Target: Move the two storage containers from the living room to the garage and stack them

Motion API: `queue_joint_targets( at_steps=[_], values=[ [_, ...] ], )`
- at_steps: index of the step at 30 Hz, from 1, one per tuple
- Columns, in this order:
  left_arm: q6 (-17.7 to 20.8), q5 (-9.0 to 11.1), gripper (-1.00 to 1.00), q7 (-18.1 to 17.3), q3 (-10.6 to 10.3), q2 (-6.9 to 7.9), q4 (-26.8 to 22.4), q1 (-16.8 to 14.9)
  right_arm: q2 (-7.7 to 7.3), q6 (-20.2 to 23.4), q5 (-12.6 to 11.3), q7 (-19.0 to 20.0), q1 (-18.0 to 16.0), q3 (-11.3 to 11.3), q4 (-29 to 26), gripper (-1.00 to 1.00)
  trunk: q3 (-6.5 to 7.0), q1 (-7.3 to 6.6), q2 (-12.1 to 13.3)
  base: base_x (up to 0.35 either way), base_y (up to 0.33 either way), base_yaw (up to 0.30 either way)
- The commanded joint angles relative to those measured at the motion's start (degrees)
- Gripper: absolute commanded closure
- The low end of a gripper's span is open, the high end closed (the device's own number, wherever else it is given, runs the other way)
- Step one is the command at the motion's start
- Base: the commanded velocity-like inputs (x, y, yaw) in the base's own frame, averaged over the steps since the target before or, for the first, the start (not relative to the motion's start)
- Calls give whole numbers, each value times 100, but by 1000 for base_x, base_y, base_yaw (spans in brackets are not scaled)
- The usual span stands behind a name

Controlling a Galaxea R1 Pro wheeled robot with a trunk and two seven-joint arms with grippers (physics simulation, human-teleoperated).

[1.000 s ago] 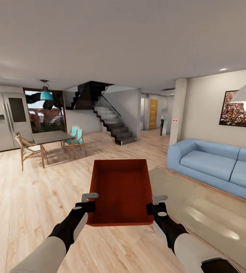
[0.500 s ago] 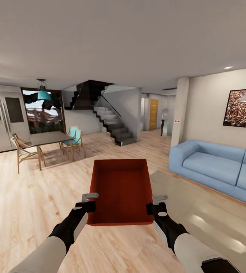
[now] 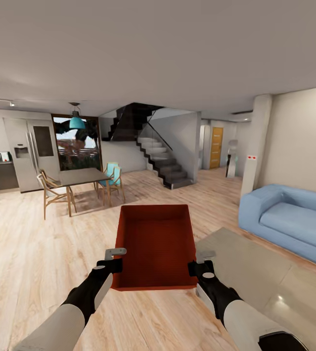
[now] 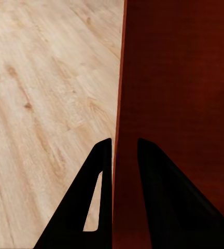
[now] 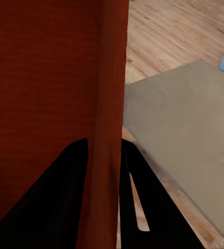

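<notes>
Red-orange and open-topped, the storage container [image 3: 155,246] rides in front of me, held above the light wood floor [image 3: 26,253] between my two hands. I am in the living room, with the blue sofa [image 3: 289,224] off to my right and a grey rug [image 3: 255,263] in front of it, so the carry has begun but the garage is nowhere in sight. Ahead lie a dining table [image 3: 82,176] with chairs, a dark staircase [image 3: 165,163] and, further back, a passage with an orange door [image 3: 216,147]. I judge that only the first part is underway: one bin lifted, none delivered, and its twin not yet fetched. Setting one down on concrete and stacking the other on it are both left to do.

My left hand [image 3: 113,259] is clenched on the container's left wall near its close corner; in the left wrist view [image 4: 123,155] its two dark fingers straddle the thin wall, one outside and one inside. My right hand [image 3: 201,262] grips the right wall the same way, and the right wrist view [image 5: 106,155] shows the wall pinched between its fingers. Both forearms reach forward and a little inward, roughly level with each other, so the bin sits about flat with its opening facing up and its long side pointing away from me.
</notes>
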Motion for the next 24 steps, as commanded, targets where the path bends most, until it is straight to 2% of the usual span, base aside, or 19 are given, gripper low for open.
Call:
queue_joint_targets(
  at_steps=[1,14,24],
  values=[
    [2,-99,100,89,123,21,-28,-6,-17,-5,-1,-45,-1,-52,21,100,-4,5,-4,324,0,267],
    [2,-99,100,89,123,21,-28,-6,-17,-17,-1,-49,-1,-52,21,100,-4,5,-4,323,0,267],
    [3,-99,100,89,123,21,-28,-6,-24,-6,-1,-33,-1,-52,21,100,-4,5,-4,323,0,50]
  ],
)
